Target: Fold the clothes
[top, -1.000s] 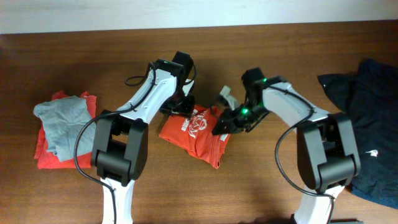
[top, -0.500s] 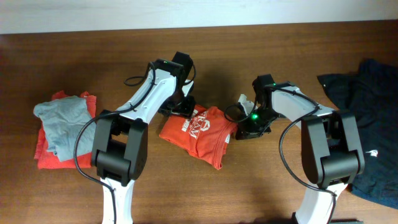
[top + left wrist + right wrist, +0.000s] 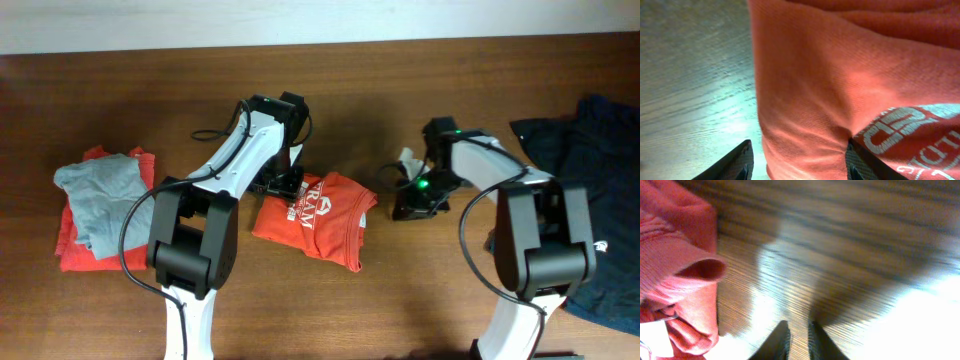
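Now both grippers sit low beside the folded red-orange T-shirt (image 3: 315,215), which lies mid-counter (image 3: 400,310).
The left gripper (image 3: 800,152) has its fingers spread apart, straddling the shirt's upper-left edge near the white lettering, with cloth lying between them. The right gripper (image 3: 799,342) hangs over bare wood just off the shirt's right side, its fingers drawn together and holding nothing. A grey garment (image 3: 100,190) lies on a red garment (image 3: 75,255) at far left, and a dark navy garment (image 3: 590,150) is heaped at far right.
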{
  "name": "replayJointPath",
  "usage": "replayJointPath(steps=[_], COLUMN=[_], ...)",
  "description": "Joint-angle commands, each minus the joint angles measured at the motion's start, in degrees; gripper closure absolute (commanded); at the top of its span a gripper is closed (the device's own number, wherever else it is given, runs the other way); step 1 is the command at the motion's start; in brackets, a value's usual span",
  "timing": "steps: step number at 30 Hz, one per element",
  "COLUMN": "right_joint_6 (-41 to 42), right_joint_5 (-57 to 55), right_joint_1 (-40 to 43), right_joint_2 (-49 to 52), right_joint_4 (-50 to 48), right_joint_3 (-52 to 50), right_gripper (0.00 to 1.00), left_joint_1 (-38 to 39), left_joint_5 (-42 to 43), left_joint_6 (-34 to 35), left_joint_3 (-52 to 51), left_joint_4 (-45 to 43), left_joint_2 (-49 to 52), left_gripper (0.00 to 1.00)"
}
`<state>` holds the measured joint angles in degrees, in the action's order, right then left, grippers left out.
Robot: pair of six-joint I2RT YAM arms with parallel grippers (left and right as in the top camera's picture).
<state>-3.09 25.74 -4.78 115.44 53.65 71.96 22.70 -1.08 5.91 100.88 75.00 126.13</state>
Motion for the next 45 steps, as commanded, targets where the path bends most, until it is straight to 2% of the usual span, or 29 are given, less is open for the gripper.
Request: replayJointPath(steps=[1, 4, 6, 7, 9, 11, 15, 17, 19, 25, 36, 40, 45], right_joint_6=[0.2, 0.2, 0.2, 0.2, 0.2, 0.2, 0.2, 0.2, 0.2, 0.2, 0.2, 0.2, 0.15], right_joint_5=[-3.69, -2.82, -2.38, -2.4, -2.4, -2.4, -2.43, -2.43, -2.43, -2.43, -2.45, -2.43, -1.42], right_joint_1=[4.74, 6.82, 7.06, 7.06, 7.06, 7.06, 7.06, 7.06, 7.06, 7.06, 7.06, 7.06, 7.02], right_joint_2=[0.31, 0.31, 0.31, 0.31, 0.31, 0.31, 0.31, 0.31, 0.31, 0.31, 0.31, 0.31, 0.31], right_joint_4=[0.33, 0.57, 0.55, 0.55, 0.55, 0.5, 0.52, 0.52, 0.52, 0.57, 0.7, 0.7, 0.72], right_joint_3=[0.37, 0.37, 0.37, 0.37, 0.37, 0.37, 0.37, 0.37, 0.37, 0.35, 0.37, 0.35, 0.37], right_gripper=[0.79, 0.79, 0.79, 0.79, 0.79, 0.79, 0.79, 0.79, 0.79, 0.79, 0.79, 0.79, 0.79], left_joint_1=[-0.37, -0.52, -1.29, -3.52, -6.03, -7.8, -10.32, -11.32, -12.2, -12.76, -12.76, -13.4, -15.28], left_joint_5=[-3.26, -3.19, 0.68, 9.29, 16.41, 26.12, 28.81, 31.08, 34.58, 34.53, 32.65, 22.99, 23.19], left_joint_6=[0.9, 0.9, -0.31, -4.57, -8.92, -16.24, -19.87, -22.56, -25.99, -26.64, -26.53, -19.17, -14.1], left_joint_3=[0.87, 0.87, 0.85, 0.26, -0.35, -0.59, -1.51, -2.71, -4.85, -9.09, -9.07, -9.07, -9.07], left_joint_4=[-2.71, -6.27, -8.04, -9.46, -9.9, -8.92, -7.48, -7.5, -7.19, -9.64, -9.86, -11.02, -12.83], left_joint_2=[-3.76, -6.69, -7.02, -6.82, -6.78, -6.78, -6.78, -6.67, -5.99, -1.64, 4.5, 4.5, 4.5], left_gripper=[0.41, 0.3, 0.23, 0.23, 0.23, 0.23, 0.22, 0.17, 0.17, 0.17, 0.16, 0.15, 0.13])
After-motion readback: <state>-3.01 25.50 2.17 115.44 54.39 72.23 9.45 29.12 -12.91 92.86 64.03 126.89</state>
